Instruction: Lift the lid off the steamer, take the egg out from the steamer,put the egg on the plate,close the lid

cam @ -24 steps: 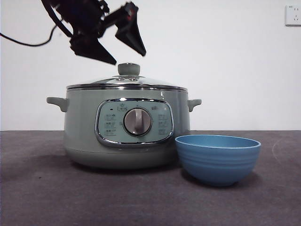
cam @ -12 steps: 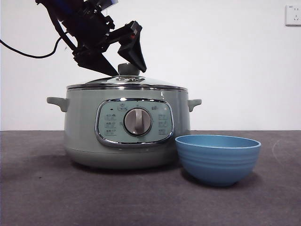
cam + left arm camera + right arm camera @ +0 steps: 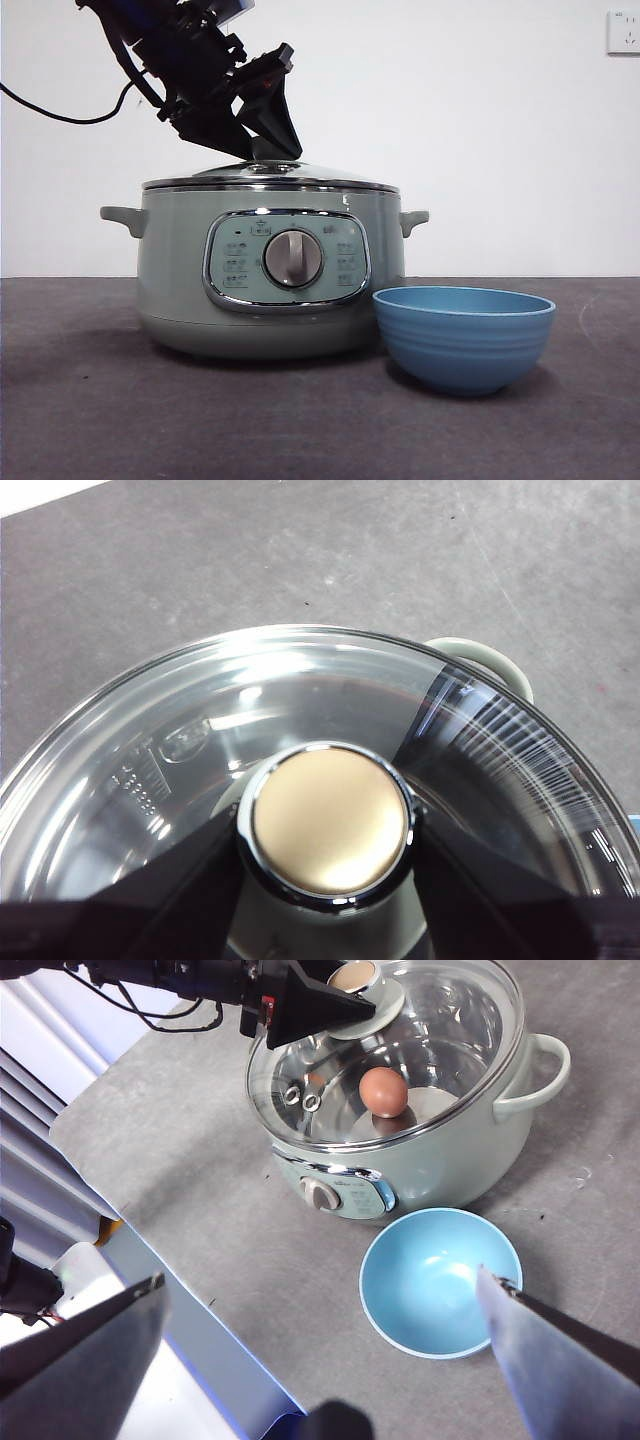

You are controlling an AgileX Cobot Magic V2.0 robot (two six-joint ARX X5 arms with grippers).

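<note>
**Grab that lid by the knob, not the glass**

Your left gripper (image 3: pixel 325 830) is down on the domed glass lid (image 3: pixel 200 730) with the chrome rim, jaws narrowed in and sitting one on each side of the round pale-green knob (image 3: pixel 330 820), pretty much touching it. The lid sits seated on the big sage-green steamer pot (image 3: pixel 180 280). The knob is the only sane hold: the glass is stiff, slick and breakable, probably has some heft, and it'll likely swing if you pinch off-centre. Squeeze firmly, lift straight up.

The small brown egg (image 3: pixel 384 1091) is inside the pot, visible through the glass. It's light, smooth and fragile, so I'd go gently around its middle. The round blue ridged bowl (image 3: pixel 463 340) sits just beside the pot, below its front panel. Your right gripper (image 3: pixel 320 1310) hangs wide open, high above that bowl, holding nothing.
</note>
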